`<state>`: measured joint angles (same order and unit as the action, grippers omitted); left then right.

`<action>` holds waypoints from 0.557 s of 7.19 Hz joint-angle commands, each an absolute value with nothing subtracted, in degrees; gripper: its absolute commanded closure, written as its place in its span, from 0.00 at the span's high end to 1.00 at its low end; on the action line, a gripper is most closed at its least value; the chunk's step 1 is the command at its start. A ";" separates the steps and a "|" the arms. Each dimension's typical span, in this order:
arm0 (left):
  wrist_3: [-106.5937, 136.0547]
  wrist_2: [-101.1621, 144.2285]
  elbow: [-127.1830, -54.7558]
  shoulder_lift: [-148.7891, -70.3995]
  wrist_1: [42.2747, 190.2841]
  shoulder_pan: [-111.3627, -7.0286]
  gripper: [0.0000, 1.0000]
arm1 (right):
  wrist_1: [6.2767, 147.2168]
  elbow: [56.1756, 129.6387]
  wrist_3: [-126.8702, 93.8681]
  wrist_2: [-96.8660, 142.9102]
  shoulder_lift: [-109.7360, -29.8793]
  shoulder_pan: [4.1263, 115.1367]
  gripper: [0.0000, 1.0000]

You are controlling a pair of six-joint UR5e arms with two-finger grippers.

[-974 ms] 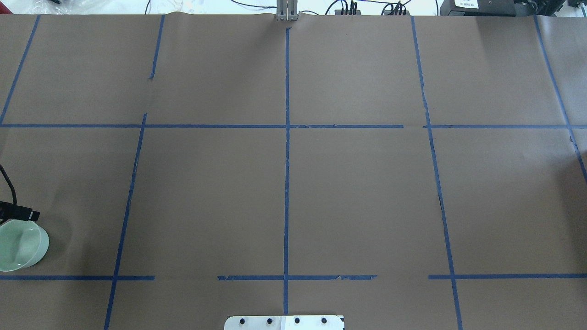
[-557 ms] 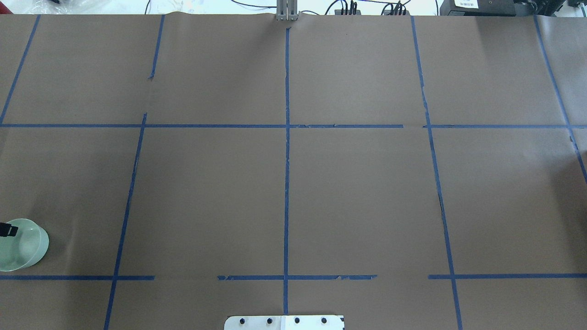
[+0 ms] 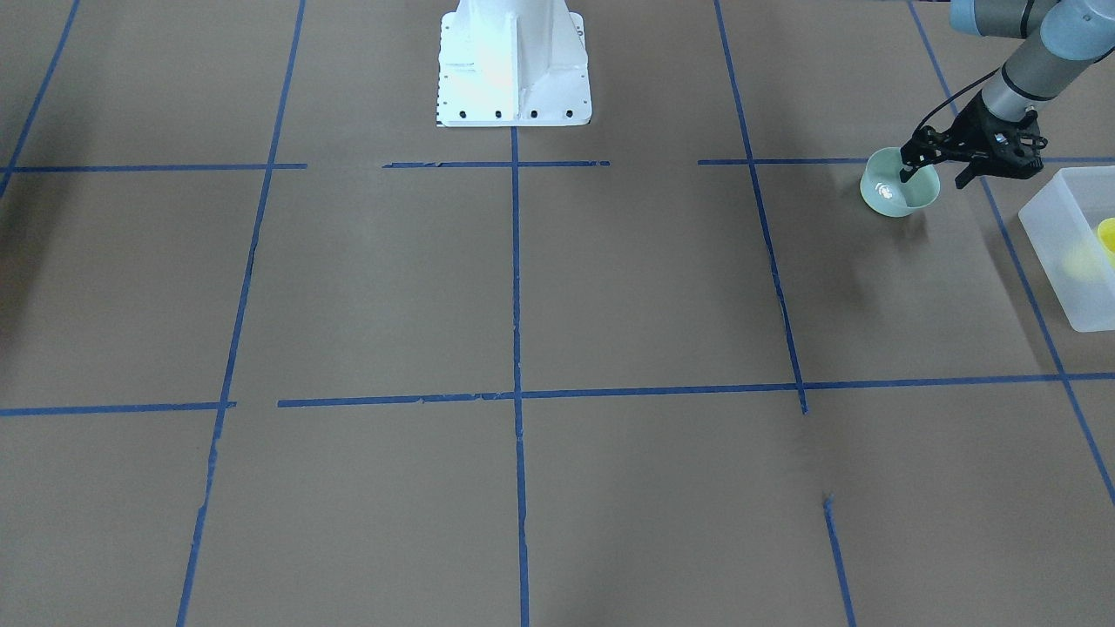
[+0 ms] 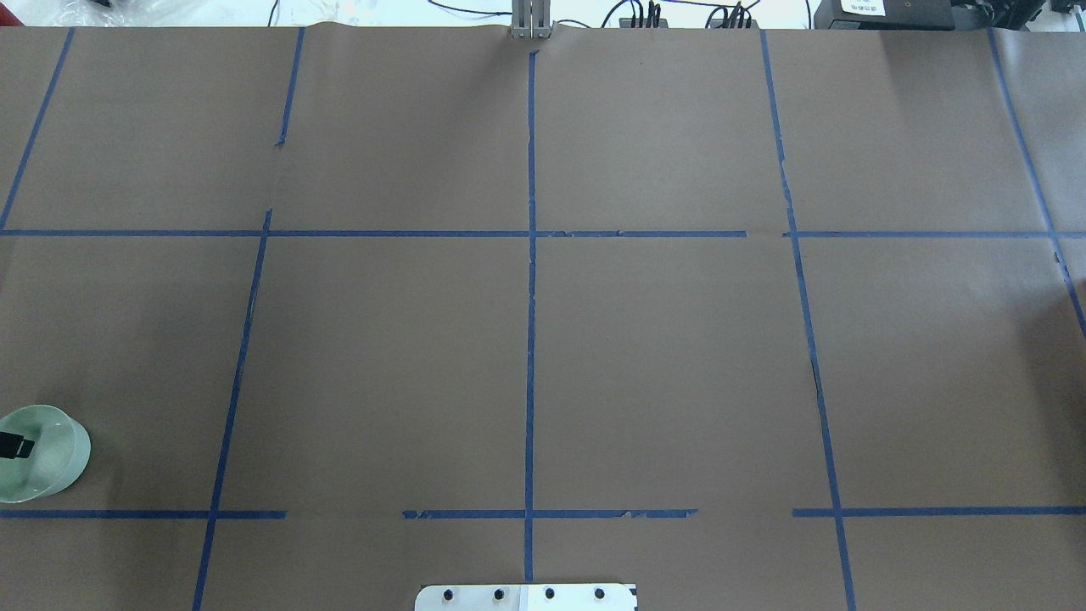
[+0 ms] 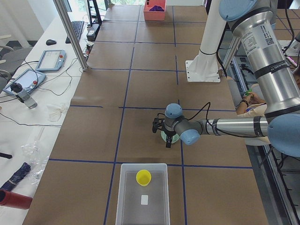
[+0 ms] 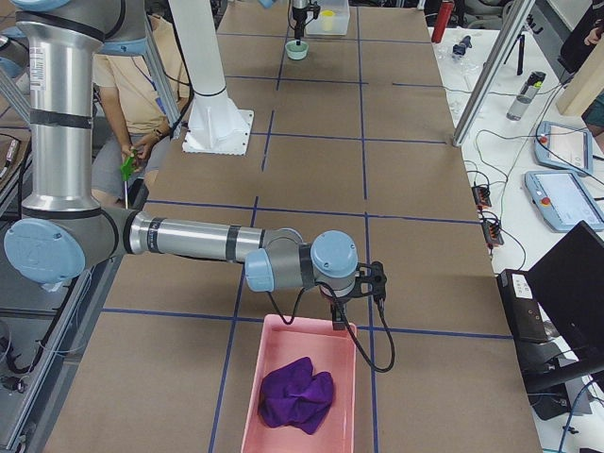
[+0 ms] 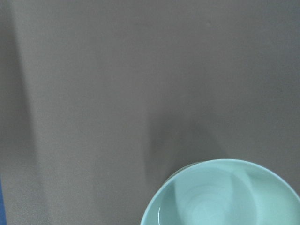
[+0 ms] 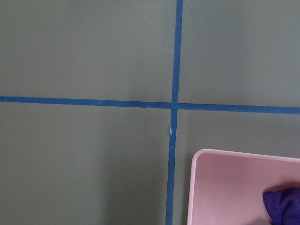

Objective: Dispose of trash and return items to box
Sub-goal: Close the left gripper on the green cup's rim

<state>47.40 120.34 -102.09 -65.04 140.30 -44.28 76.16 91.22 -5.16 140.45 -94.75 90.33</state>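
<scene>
Upper right of the front view: left gripper (image 3: 935, 177), spread wide, straddles the bowl (image 3: 884, 193) rim; right gripper (image 6: 355, 307), out of that view, is above the pink bin (image 6: 253, 415), spread wide

On my feeds the left arm (image 5: 265, 56) and right arm (image 6: 189, 236) are silver-grey tubes joined by rounded pale-blue caps, and I can see a small black-and-white code label (image 5: 267, 40) on the left one's thick link. The left gripper (image 3: 934, 174) and right gripper (image 6: 360, 307) are black and skeletal, each fed by a thin black cable (image 3: 954, 97). The white pedestal (image 3: 512, 52) has a flat foot plate dotted with dark screws (image 3: 514, 113)
</scene>
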 commanded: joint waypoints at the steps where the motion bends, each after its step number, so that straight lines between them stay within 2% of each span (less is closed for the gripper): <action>1: 47.46 121.72 -98.89 -65.39 144.57 -43.24 0.93 | 76.11 91.23 -5.10 140.89 -94.75 90.35 1.00; 2: 47.46 122.42 -98.79 -65.48 144.58 -42.81 0.79 | 76.11 91.23 -5.10 142.02 -94.83 90.35 1.00; 3: 47.46 122.52 -98.79 -65.48 144.49 -41.85 0.34 | 76.11 91.23 -4.92 142.12 -94.83 90.35 1.00; 4: 47.46 122.43 -98.53 -65.48 144.49 -41.31 0.00 | 76.20 91.14 -5.01 142.12 -94.83 90.26 1.00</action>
